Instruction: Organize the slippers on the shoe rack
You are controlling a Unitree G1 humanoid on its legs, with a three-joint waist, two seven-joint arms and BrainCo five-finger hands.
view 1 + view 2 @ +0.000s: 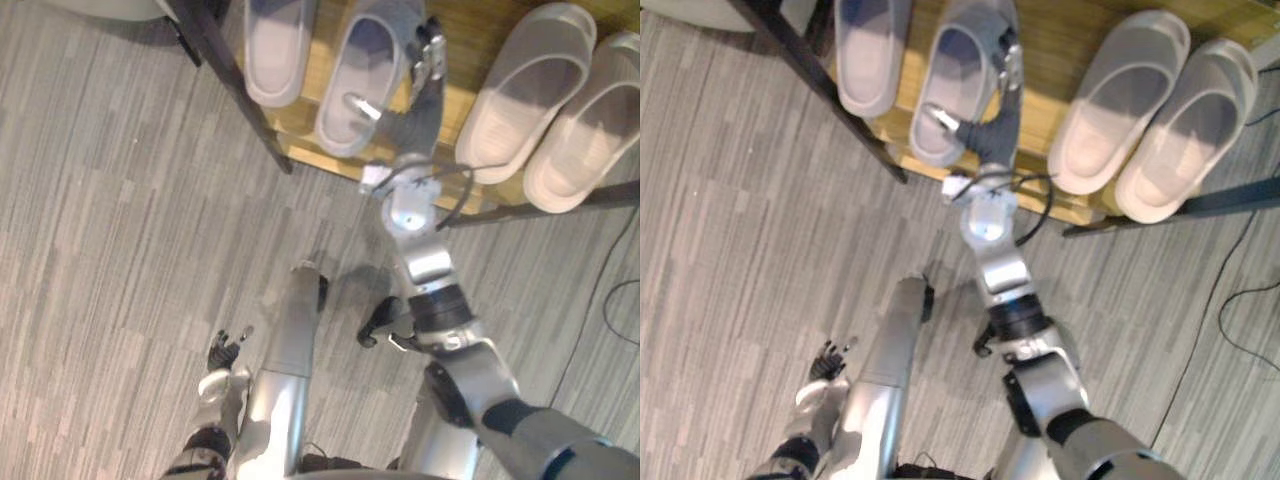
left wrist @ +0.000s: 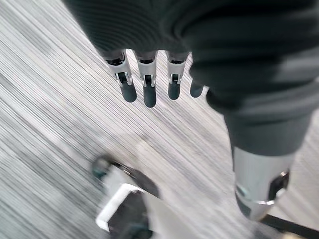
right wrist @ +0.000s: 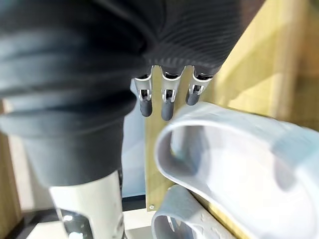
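A pair of grey slippers lies on the wooden shelf [image 1: 455,110] of the shoe rack: one [image 1: 275,45] at the left and one [image 1: 360,60] beside it. My right hand [image 1: 425,80] reaches over the right rim of the second grey slipper [image 3: 234,169]. Its fingers [image 3: 167,104] are straight and its thumb lies over the heel end, so it is open. The other grey slipper [image 3: 184,219] shows just past it. My left hand [image 1: 225,350] hangs low over the floor, fingers [image 2: 149,89] relaxed, holding nothing.
Two pale beige slippers [image 1: 525,90] [image 1: 590,120] lie side by side on the right part of the shelf. The rack's black frame bar [image 1: 240,90] runs down its left side. Grey striped carpet [image 1: 120,220] covers the floor in front.
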